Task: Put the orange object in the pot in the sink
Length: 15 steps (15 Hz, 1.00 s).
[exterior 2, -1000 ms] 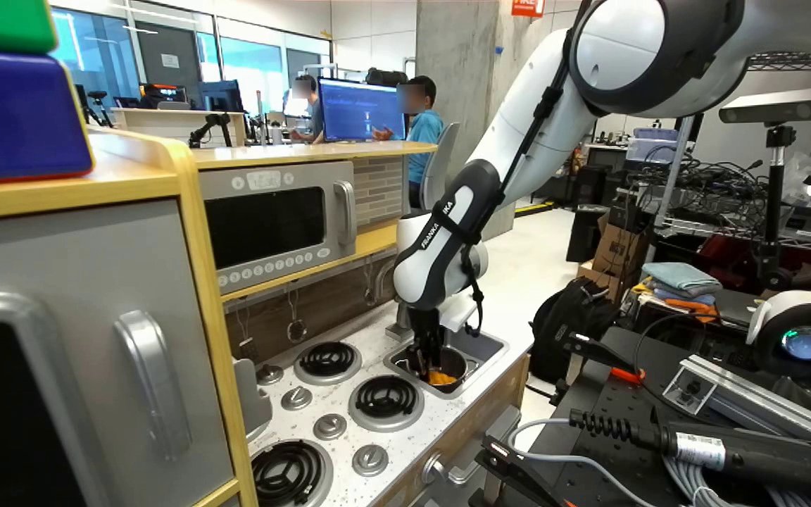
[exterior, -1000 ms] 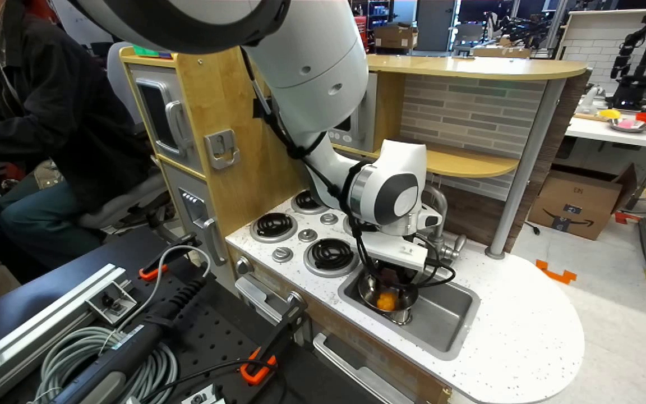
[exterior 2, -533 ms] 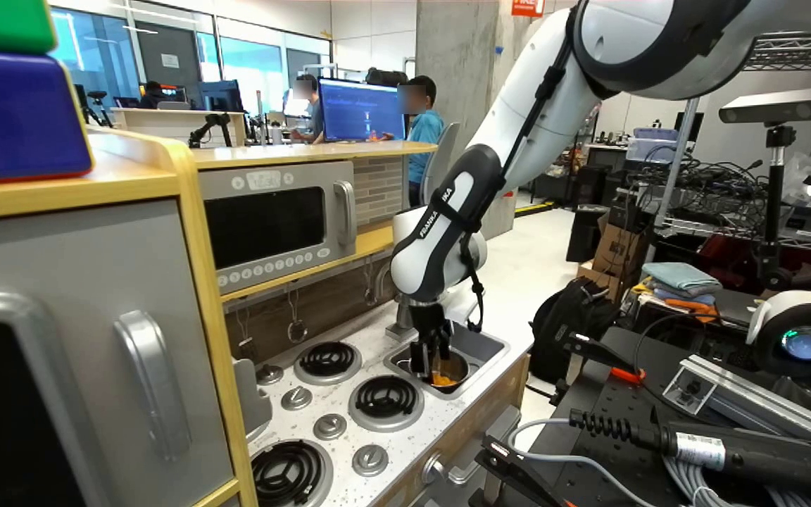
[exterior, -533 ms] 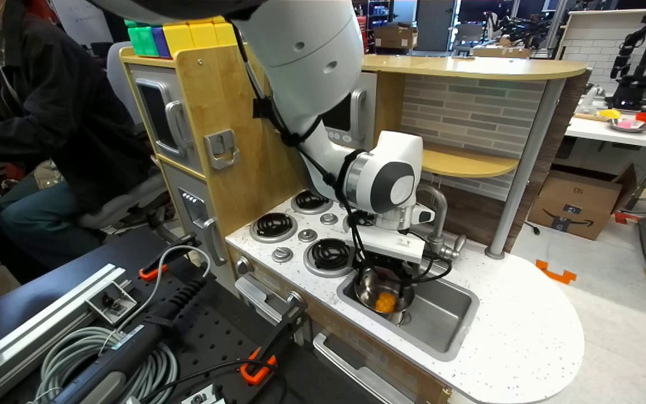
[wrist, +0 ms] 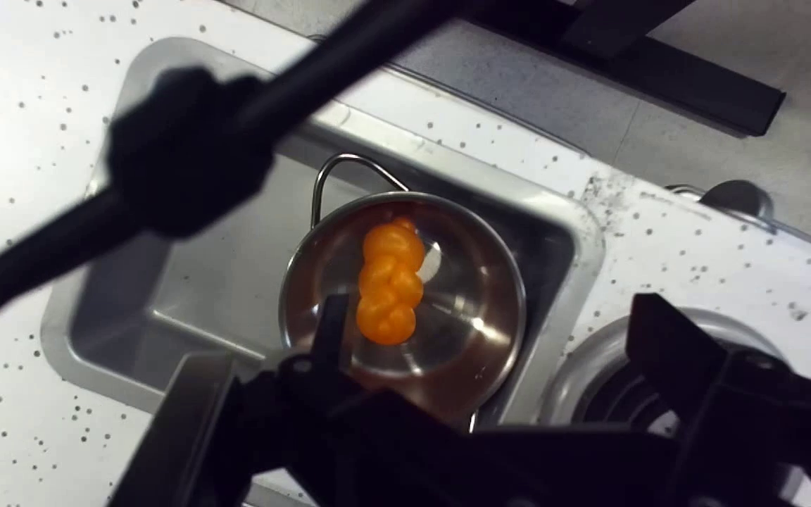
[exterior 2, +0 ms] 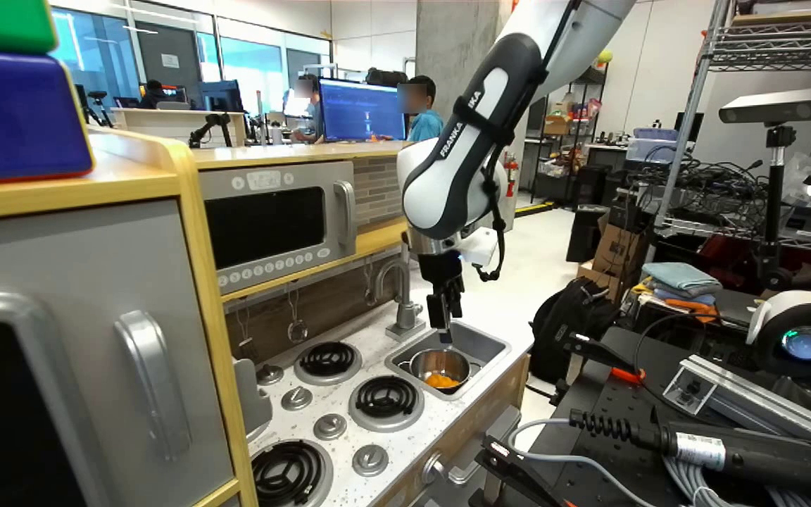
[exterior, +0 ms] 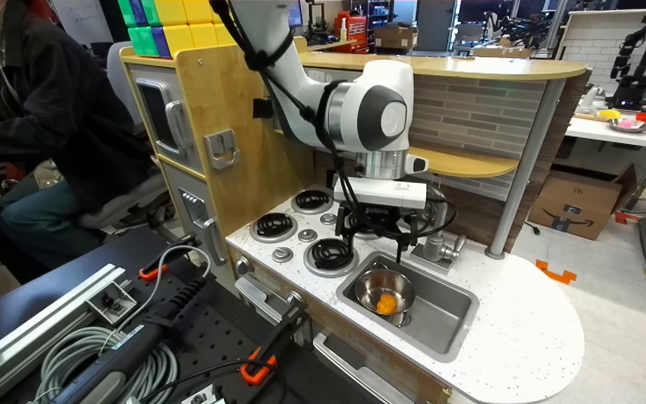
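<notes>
The orange object point(wrist: 390, 285), a lumpy row of rounded bulges, lies on the bottom of the shiny silver pot point(wrist: 493, 355). That pot stands in the sink point(exterior: 438, 322), at the end nearer the burners. In both exterior views the orange object point(exterior: 386, 304) shows inside the pot point(exterior 2: 453, 360). My gripper point(exterior: 374, 255) hangs above the pot. Its fingers are spread wide in the wrist view, and nothing is between the tips of the gripper point(wrist: 493, 299).
A silver faucet point(exterior 2: 405, 299) rises behind the sink. Black stove burners point(exterior: 331, 255) lie beside it, and the wooden shelf point(exterior: 463, 160) juts out behind the arm. Cables loop around my wrist. A black table point(exterior: 199, 336) with clamps stands in front.
A second ago my gripper was down in the pot by the orange object. Its fingers have since spread, and it has risen out. The orange object stayed in the pot.
</notes>
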Each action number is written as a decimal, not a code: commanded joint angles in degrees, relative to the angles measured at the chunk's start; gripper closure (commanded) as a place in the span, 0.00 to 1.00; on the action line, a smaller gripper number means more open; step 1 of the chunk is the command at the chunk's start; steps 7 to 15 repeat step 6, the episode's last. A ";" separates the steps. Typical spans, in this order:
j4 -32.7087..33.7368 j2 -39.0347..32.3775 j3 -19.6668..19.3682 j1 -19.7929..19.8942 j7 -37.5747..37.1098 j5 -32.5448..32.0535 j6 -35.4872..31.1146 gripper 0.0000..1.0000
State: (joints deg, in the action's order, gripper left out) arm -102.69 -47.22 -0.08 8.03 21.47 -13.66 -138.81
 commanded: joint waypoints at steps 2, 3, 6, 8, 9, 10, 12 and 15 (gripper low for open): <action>-11.29 13.78 3.55 3.14 12.44 1.55 10.39 0.00; -11.44 15.32 3.97 3.37 14.77 2.35 14.62 0.00; -8.97 13.48 2.44 1.57 13.34 3.07 16.12 0.00; -8.97 13.48 2.44 1.57 13.34 3.07 16.12 0.00; -8.97 13.48 2.44 1.57 13.34 3.07 16.12 0.00; -8.97 13.48 2.44 1.57 13.34 3.07 16.12 0.00; -8.97 13.48 2.44 1.57 13.34 3.07 16.12 0.00; -8.97 13.48 2.44 1.57 13.34 3.07 16.12 0.00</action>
